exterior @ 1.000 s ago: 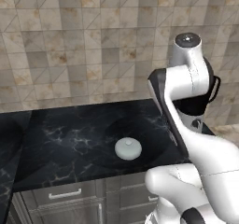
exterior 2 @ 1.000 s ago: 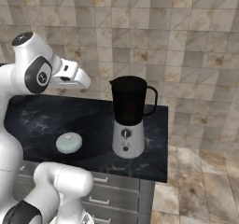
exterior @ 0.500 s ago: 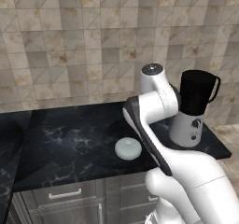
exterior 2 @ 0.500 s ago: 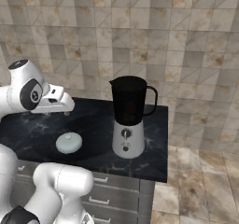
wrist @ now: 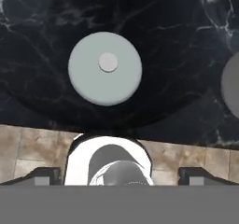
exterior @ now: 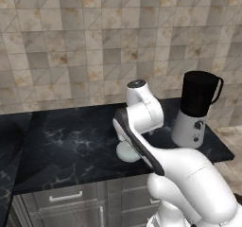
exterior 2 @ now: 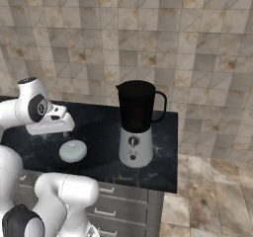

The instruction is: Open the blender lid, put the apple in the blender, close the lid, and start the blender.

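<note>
The claw (wrist: 119, 178) gapes wide above the lid (wrist: 105, 67) — a skewed descent could nudge it along the counter (wrist: 42, 36).

The blender lid (exterior 2: 72, 151) lies on the counter (exterior 2: 99, 132), left of the blender (exterior 2: 137, 125)

Both base views look forward and down at the black marble counter (exterior: 71, 145), sharing the blender (exterior 2: 137, 125) and lid (exterior 2: 73, 151). The hand view looks straight down, lid (wrist: 105, 68) toward 12 o'clock.
</note>
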Available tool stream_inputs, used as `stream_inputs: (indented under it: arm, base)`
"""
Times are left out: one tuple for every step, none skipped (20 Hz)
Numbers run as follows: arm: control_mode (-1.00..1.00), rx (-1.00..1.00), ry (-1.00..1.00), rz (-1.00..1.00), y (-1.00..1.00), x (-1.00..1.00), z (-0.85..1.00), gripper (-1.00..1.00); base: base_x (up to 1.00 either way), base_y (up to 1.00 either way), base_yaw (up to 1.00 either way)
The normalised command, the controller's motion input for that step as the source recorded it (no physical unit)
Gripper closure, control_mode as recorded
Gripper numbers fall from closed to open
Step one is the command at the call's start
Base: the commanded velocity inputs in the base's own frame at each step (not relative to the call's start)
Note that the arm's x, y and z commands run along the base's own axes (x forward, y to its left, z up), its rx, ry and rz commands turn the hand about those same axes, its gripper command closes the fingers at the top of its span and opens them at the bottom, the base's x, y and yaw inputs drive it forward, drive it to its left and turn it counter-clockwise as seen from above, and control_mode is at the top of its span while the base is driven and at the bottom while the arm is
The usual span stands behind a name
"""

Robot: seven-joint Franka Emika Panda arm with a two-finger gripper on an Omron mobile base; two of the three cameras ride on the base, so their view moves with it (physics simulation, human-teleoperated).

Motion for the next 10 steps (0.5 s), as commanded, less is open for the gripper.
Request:
stream_inputs:
  arm:
    - [-1.0,0.0,0.12,0.03,0.34,0.16,-0.57,-1.0]
    - [-1.0,0.0,0.09,0.02,0.35,0.16,-0.68,-1.0]
    - [-1.0,0.0,0.06,0.03,0.25,0.12,-0.73,-1.0]
    - [-1.0,0.0,0.03,0.05,0.07,0.13,-0.67,-1.0]
    - [-1.0,0.0,0.02,0.05,0.04,0.19,-0.6,-1.0]
    - [-1.0,0.01,0.01,0.05,0.0,0.21,-0.54,-1.0]
    - [-1.0,0.02,0.01,0.04,0.0,0.29,-0.46,-1.0]
    - [-1.0,0.04,0.01,0.04,0.0,0.34,-0.3,-1.0]
    - [-1.0,0.07,0.0,0.03,-0.04,0.37,-0.24,-1.0]
    - [-1.0,0.08,0.0,0.02,-0.07,0.36,-0.15,-1.0]
  base:
    - [0.0,0.0,0.0]
    - [0.0,0.0,0.0]
    - [0.0,0.0,0.0]
    - [0.0,0.0,0.0]
    - [0.0,0.0,0.0]
    - [0.0,0.0,0.0]
    - [0.0,0.0,0.0]
    - [0.0,0.0,0.0]
    - [0.0,0.0,0.0]
    - [0.0,0.0,0.0]
